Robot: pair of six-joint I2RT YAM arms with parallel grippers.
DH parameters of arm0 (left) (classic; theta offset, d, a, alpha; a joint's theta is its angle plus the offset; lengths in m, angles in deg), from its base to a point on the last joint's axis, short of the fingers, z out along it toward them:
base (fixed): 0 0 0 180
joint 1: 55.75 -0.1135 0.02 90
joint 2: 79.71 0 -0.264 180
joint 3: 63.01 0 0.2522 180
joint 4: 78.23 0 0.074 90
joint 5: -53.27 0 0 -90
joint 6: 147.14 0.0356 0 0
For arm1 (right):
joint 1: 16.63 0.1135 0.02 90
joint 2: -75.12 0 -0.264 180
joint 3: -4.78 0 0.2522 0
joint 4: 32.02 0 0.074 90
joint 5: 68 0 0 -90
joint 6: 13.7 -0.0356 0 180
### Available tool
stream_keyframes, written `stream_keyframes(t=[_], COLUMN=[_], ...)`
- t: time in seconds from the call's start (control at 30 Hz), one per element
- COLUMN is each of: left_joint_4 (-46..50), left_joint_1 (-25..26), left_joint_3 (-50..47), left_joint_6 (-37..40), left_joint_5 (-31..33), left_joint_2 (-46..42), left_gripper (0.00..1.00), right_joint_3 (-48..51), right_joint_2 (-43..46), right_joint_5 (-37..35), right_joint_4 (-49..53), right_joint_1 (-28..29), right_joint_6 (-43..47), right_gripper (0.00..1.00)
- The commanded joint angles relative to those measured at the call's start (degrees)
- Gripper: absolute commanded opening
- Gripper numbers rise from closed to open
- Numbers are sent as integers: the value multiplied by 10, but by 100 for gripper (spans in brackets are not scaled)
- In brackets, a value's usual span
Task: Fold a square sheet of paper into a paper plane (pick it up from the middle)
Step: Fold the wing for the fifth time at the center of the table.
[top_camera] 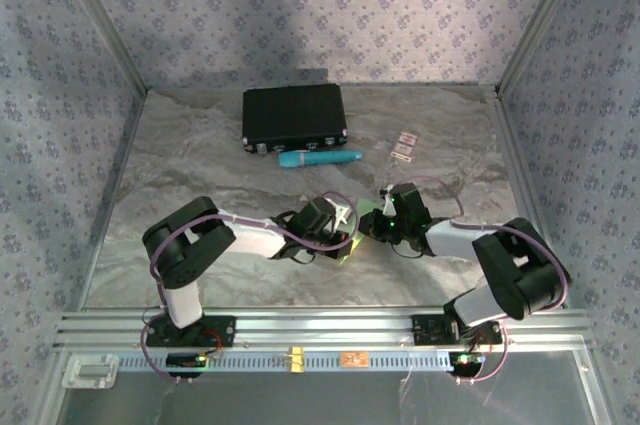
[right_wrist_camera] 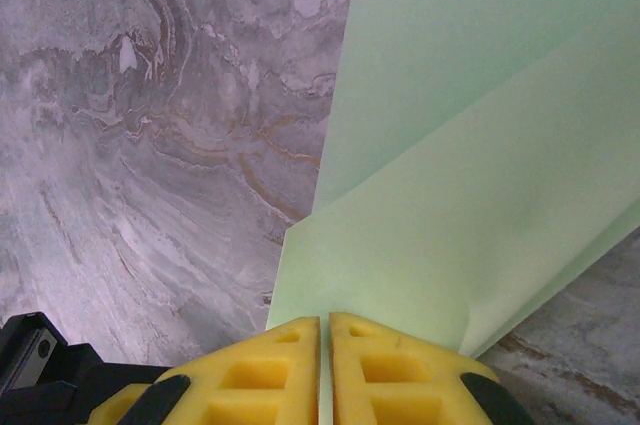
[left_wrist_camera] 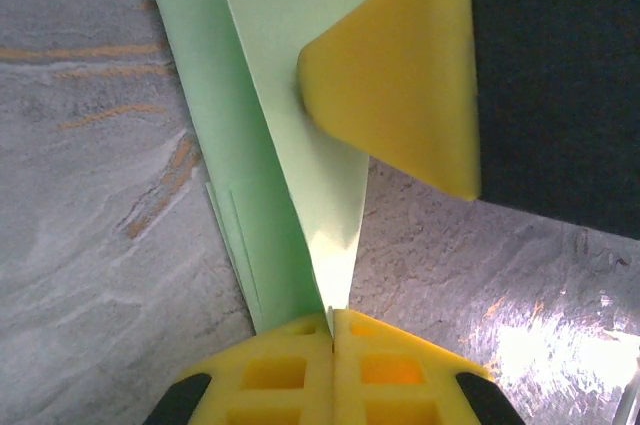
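Marbled table [top_camera: 200, 175] with a black case [top_camera: 294, 117] at its far side. Nearer, at centre, the pale green paper plane [left_wrist_camera: 280, 95] is pinched by the closed left gripper [left_wrist_camera: 332, 317], the right gripper [right_wrist_camera: 325, 330] slightly open around it. The wrist views show overlapping tapered layers. The top view shows a teal tube [top_camera: 320, 158] just beside the case.

- Jointed black-and-white left arm [top_camera: 195, 245]: glossy black housings, white forearm shell.
- Matching right arm [top_camera: 505, 270]: bulky black joints, pale link.
- Thin purple cables [top_camera: 290, 232] loop along both arms.
- Yellow plastic left tool [left_wrist_camera: 332, 317] and right tool [right_wrist_camera: 325, 323]: fingers [left_wrist_camera: 390, 370] moulded with square recesses, black rounded mounts.
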Motion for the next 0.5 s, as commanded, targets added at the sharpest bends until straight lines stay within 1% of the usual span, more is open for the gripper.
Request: stream_keyframes(t=[0.0, 0.4, 0.47], left_joint_4=[8, -19, -21], left_joint_1=[-3, -10, -11], left_joint_3=[-16, -38, -41], left_joint_6=[-8, -21, -21], left_joint_5=[-8, -22, -28], left_joint_2=[12, 16, 14], left_gripper=[0, 0, 2], right_joint_3=[-15, -32, -34], right_joint_2=[-11, -56, -63], right_joint_5=[2, 9, 6], right_joint_4=[-7, 1, 7], right_joint_1=[-6, -18, -19], right_joint_6=[7, 19, 19], right_gripper=[12, 12, 12])
